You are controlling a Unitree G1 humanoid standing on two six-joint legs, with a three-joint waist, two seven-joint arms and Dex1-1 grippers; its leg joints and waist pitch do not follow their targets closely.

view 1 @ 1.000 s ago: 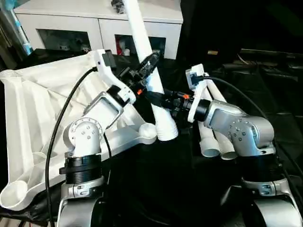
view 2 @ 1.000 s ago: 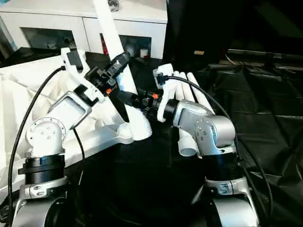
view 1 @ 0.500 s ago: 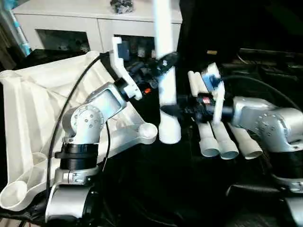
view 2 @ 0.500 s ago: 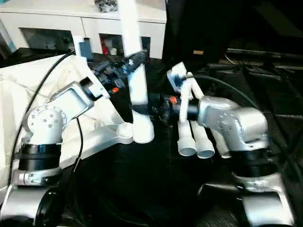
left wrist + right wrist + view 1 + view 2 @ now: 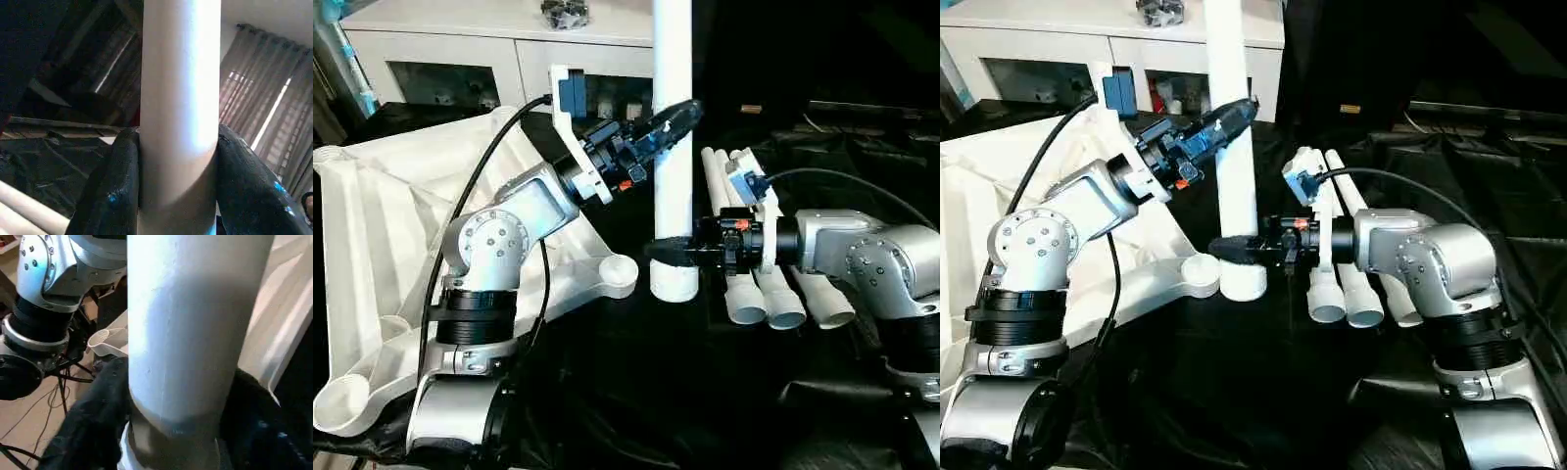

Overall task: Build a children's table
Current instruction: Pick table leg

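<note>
Black-draped work table (image 5: 607, 392) below; my left gripper (image 5: 671, 116) and right gripper (image 5: 668, 251) both pinch leg (image 5: 673, 157) upright, ready for corner socket (image 5: 619, 269) of top (image 5: 372, 225)

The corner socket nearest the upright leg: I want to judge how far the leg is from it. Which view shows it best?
The left eye view: the corner socket sits open beside the upright leg, which both grippers clamp. The right eye view shows the same. The right wrist view catches a piece of white tabletop edge; the left wrist view shows the leg between black fingers.

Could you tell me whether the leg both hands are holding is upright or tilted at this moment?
Upright. The leg runs straight up and down, its wide end lowest, with the left hand shut on it higher up and the right hand shut near the bottom.
</note>
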